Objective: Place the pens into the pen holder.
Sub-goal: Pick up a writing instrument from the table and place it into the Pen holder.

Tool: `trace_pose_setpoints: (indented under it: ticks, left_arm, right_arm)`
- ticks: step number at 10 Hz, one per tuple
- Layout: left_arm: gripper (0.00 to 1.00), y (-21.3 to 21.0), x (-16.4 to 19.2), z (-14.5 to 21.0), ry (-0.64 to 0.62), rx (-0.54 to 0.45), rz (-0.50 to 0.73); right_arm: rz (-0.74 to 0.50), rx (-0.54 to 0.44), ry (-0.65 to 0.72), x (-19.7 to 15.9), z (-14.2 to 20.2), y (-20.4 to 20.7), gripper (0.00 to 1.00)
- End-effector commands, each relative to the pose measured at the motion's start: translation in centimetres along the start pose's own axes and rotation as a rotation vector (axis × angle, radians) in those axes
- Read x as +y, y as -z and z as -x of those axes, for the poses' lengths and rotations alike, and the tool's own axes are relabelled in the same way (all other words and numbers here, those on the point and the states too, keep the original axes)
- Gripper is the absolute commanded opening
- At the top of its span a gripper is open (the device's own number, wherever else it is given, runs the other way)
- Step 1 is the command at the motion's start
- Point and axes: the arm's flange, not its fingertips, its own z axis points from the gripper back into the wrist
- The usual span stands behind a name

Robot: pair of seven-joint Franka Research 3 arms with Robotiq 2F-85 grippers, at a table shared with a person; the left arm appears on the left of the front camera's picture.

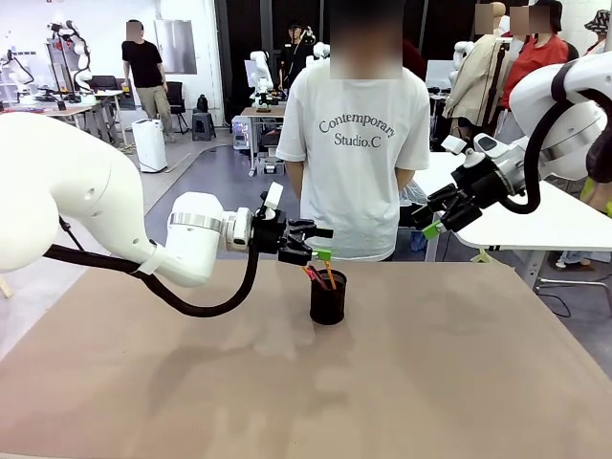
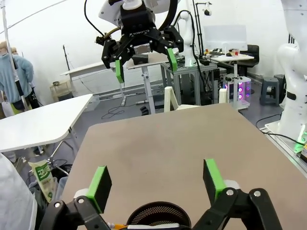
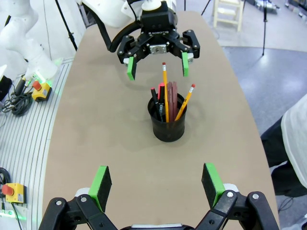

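The black mesh pen holder (image 1: 328, 300) stands on the brown table near its far edge, with several pens (image 1: 318, 276) upright in it. In the right wrist view the pen holder (image 3: 168, 125) holds orange pencils, a reddish-brown stick and pink-red-tipped pens (image 3: 168, 99). My left gripper (image 1: 322, 243) hovers just above and to the left of the holder, open, with nothing between its fingers. One tall pencil's tip (image 3: 164, 72) reaches up toward the open jaws of the left gripper (image 3: 157, 65). The holder's rim (image 2: 158, 214) lies under the left gripper (image 2: 157, 184). My right gripper (image 1: 427, 222) hangs open, high at the right, empty.
A person in a white T-shirt (image 1: 356, 134) stands at the table's far side, right behind the holder. A white table (image 1: 545, 225) stands beyond the right corner. The brown tabletop (image 1: 306, 382) in front of the holder is bare.
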Motion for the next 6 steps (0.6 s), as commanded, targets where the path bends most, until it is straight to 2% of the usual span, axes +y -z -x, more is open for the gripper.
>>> trace_pose_setpoints:
  ticks: [1,3,6]
  left_arm:
    - [1.0,-1.1,-0.9,-1.1,-0.01,0.055,0.022]
    - [1.0,-2.7,-1.3,-2.5,-0.036,0.126,0.057]
    - [1.0,-5.4,-1.4,-4.9,-0.054,0.33,0.171]
  right_arm:
    - [0.003,0.001,-0.002,0.1,-0.2,0.0,1.0]
    - [0.003,0.001,-0.002,0.1,-0.2,0.0,1.0]
    - [0.003,0.001,-0.002,0.1,-0.2,0.0,1.0]
